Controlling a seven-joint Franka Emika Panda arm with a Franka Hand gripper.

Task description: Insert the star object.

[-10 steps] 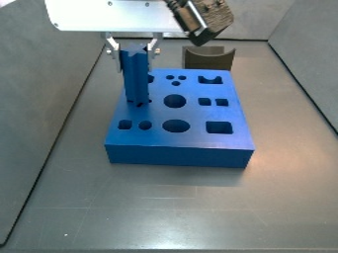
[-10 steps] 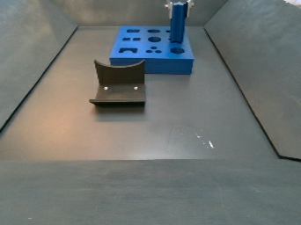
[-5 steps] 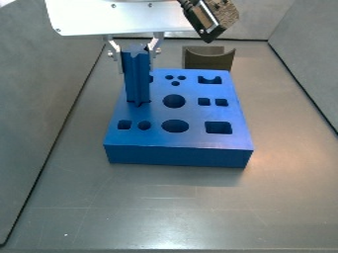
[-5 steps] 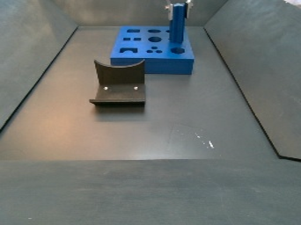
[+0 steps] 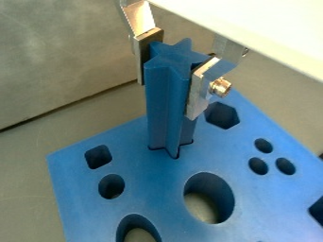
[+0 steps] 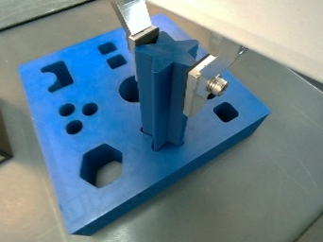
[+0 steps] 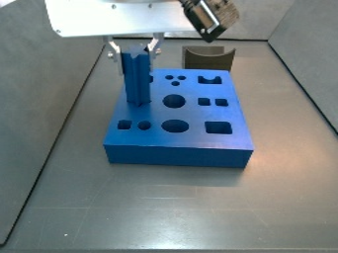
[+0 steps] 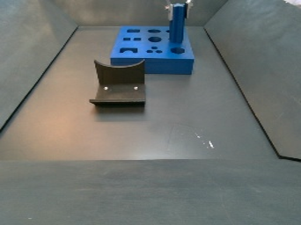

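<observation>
The star object is a tall bright-blue ridged peg standing upright with its foot in a hole of the flat blue holed block. Both side views show the peg near the middle of one side of the block. My gripper straddles the top of the peg, one silver finger on each side, as the wrist views show. In a side view the gripper has its fingers closed against the peg. The jaws look closed on the peg.
The block has several other shaped holes: round, square, hexagonal and arched. A dark grey curved piece stands on the floor apart from the block, behind it in a side view. Grey walls ring the floor.
The fingers have stayed against the peg's sides. The peg stays upright in its hole and the block has not moved.
</observation>
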